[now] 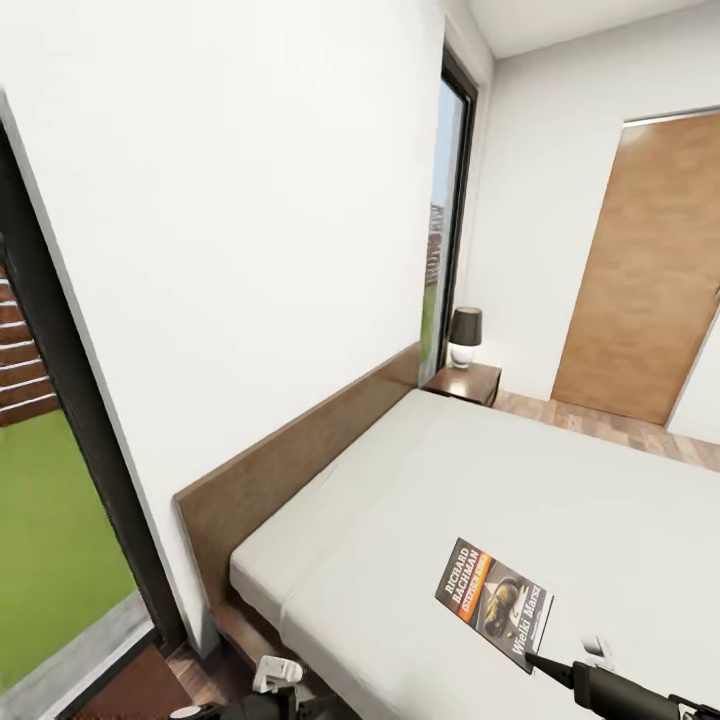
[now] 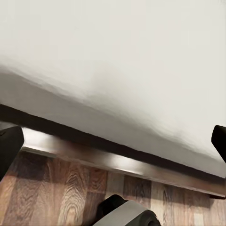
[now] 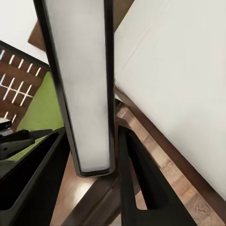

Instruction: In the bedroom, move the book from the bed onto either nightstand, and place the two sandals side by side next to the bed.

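- At lower right of the head view, right tool looks clamped on the near edge of the book.
- Book's long axis runs up-left over the bed.
- Left tool spread, empty.
- Nightstand far, upper centre.

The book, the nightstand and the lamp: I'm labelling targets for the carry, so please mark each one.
book (image 1: 494, 604), head view, middle of its dark cover.
nightstand (image 1: 470, 382), head view, bare glossy top in front of the lamp.
lamp (image 1: 465, 328), head view, on its dark tapered shade.
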Motion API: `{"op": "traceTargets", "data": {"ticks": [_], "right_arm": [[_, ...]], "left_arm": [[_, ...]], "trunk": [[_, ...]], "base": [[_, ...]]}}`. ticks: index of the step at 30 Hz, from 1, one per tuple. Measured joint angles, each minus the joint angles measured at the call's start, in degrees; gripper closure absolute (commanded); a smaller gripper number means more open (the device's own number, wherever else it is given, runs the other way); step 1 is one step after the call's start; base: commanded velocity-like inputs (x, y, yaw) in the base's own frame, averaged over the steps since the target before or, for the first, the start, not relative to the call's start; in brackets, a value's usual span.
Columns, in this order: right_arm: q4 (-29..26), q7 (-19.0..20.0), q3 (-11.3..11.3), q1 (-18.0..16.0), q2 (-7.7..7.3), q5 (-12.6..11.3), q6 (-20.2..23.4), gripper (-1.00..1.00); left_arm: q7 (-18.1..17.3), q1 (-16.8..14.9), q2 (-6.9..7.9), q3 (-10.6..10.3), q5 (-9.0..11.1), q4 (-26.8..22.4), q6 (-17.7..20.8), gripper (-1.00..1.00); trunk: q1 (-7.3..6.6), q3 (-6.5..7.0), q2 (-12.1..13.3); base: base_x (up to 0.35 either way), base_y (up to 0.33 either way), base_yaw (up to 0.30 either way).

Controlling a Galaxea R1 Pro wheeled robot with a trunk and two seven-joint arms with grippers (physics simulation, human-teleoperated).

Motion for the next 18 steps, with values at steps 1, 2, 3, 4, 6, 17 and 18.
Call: {"op": "traceTargets", "data": {"ticks": [1,2,3,4,6,17,18], "right_arm": [[0.0,0.0,0.04,0.0,0.0,0.01,0.0,1.0],[0.0,0.0,0.04,0.01,0.0,0.01,0.0,1.0],[0.0,0.0,0.06,0.01,0.0,0.01,0.0,1.0],[0.01,0.0,0.06,0.02,0.0,0.01,0.0,1.0],[0.01,0.06,0.09,0.02,-0.01,0.01,0.0,1.0],[0.01,0.08,0.15,-0.03,-0.01,0.03,0.0,1.0],[0.01,0.09,0.11,-0.01,-0.01,0.01,0.0,1.0]], "left_arm": [[-0.01,0.01,0.0,0.0,0.0,-0.01,-0.01,-1.0],[-0.02,0.01,-0.02,0.0,0.0,-0.01,-0.02,-1.0],[-0.02,0.0,-0.04,0.0,0.0,-0.01,-0.03,-1.0],[0.01,-0.02,-0.05,0.0,-0.01,-0.01,-0.01,-1.0],[0.01,-0.03,-0.07,0.0,0.0,0.0,0.0,-1.0],[0.01,0.0,-0.08,0.0,-0.04,-0.01,0.01,-1.0],[0.0,0.01,-0.08,0.0,-0.03,-0.02,0.01,-1.0]], "trunk": [[0.0,0.02,0.0],[0.0,0.04,0.0],[0.0,0.06,0.0],[0.0,0.08,0.0],[0.0,0.12,0.0],[0.0,0.35,-0.01],[0.0,0.37,0.0]], "base": [[0.0,0.0,0.259],[0.0,0.0,0.259],[0.0,-0.006,0.259],[0.0,-0.045,0.259],[0.0,-0.108,0.26],[0.0,-0.036,0.259],[0.0,-0.145,0.26]]}}
